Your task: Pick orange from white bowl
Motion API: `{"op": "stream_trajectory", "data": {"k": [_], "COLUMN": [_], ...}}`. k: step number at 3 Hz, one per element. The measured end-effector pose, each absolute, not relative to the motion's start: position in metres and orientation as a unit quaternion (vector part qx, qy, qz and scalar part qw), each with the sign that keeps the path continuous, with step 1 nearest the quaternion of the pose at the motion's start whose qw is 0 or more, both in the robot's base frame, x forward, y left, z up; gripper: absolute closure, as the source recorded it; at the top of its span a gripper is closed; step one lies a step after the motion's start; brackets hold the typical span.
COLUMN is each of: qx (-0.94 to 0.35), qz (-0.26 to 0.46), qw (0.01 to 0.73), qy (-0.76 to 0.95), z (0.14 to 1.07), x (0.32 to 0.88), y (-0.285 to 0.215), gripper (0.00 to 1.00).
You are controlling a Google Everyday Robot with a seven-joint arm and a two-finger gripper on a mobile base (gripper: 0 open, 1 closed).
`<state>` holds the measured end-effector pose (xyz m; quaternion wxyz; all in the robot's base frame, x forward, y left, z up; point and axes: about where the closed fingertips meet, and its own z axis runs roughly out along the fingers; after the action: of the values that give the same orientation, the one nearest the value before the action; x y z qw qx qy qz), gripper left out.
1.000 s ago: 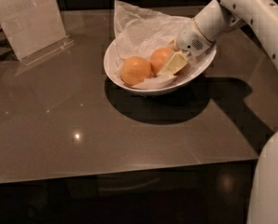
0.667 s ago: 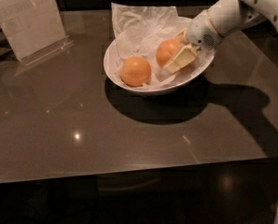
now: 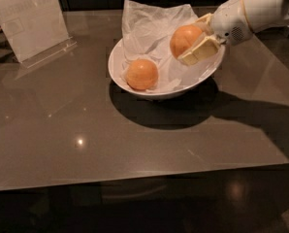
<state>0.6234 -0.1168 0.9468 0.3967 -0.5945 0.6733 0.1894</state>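
The white bowl (image 3: 135, 89) stands at the back middle of the table, lined with crumpled white paper (image 3: 149, 25). One orange (image 3: 141, 74) lies in the bowl's left half on the paper. My gripper (image 3: 195, 40) comes in from the upper right and is shut on the other orange (image 3: 184, 40), holding it lifted above the bowl's right side. One cream finger (image 3: 200, 52) runs under the fruit, the other sits behind it. The white arm (image 3: 261, 8) runs off the top right corner.
A clear acrylic sign holder (image 3: 28, 21) with a sheet of paper stands at the back left of the dark glossy table (image 3: 86, 144). The table's front edge runs across the lower part of the view, its right edge slants down at the right.
My gripper has risen with the orange in it, from resting in the bowl to above its right side. The bowl has stayed in place.
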Motion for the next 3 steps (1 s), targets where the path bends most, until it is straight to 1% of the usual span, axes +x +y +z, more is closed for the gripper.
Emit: {"op": "stream_trajectory", "data": {"k": [3], "qx": [-0.566], "qz": [0.221], "qw": [0.434], "qy": [0.665], "z": [0.956], "x": [0.599], "y": [-0.131], "gripper": [1.0]}}
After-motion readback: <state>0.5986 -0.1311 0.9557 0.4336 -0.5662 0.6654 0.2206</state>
